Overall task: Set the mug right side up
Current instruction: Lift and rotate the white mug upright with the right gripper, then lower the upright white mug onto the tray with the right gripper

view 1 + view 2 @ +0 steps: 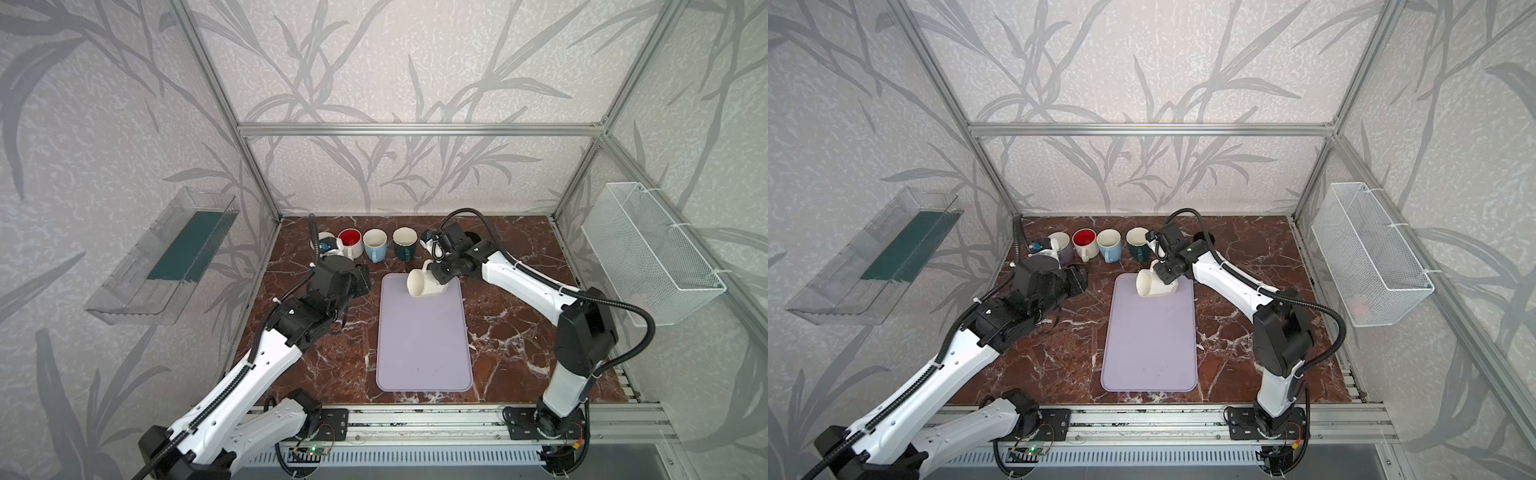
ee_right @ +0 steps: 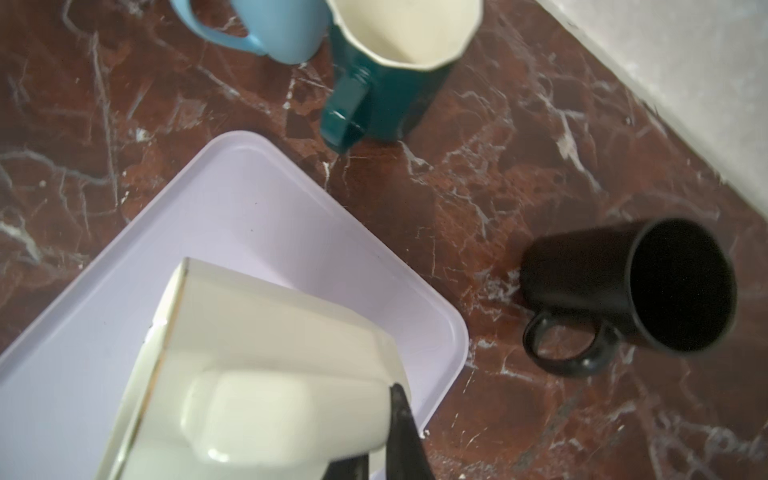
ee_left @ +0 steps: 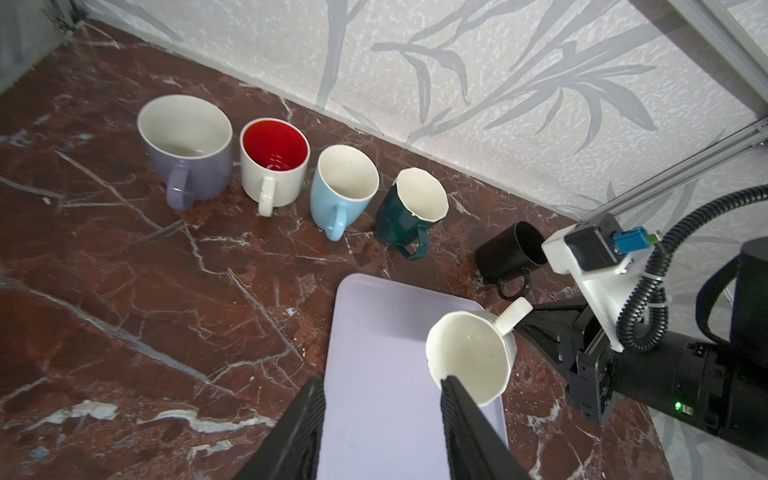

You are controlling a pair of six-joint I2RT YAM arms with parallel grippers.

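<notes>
A white mug (image 1: pixel 420 286) (image 1: pixel 1151 286) hangs tilted on its side over the far end of the lavender mat (image 1: pixel 424 353) (image 1: pixel 1149 353), its mouth turned toward the left arm. My right gripper (image 1: pixel 437 275) (image 1: pixel 1163 272) (image 2: pixel 374 453) is shut on the mug's handle (image 2: pixel 249 415). In the left wrist view the mug (image 3: pixel 469 357) shows its empty inside. My left gripper (image 3: pixel 382 399) (image 1: pixel 360 281) stands open just left of the mat, with only the mat (image 3: pixel 374 332) between its fingers. One fingertip (image 3: pixel 451 384) overlaps the mug's rim in that view; I cannot tell whether it touches.
Along the back wall stand a purple mug (image 3: pixel 187 145), a white mug with a red inside (image 3: pixel 274 162), a light blue mug (image 3: pixel 343 187), a teal mug (image 3: pixel 415 212) and a black mug (image 3: pixel 509 253). A wire basket (image 1: pixel 652 253) hangs right, a clear bin (image 1: pixel 166 257) left.
</notes>
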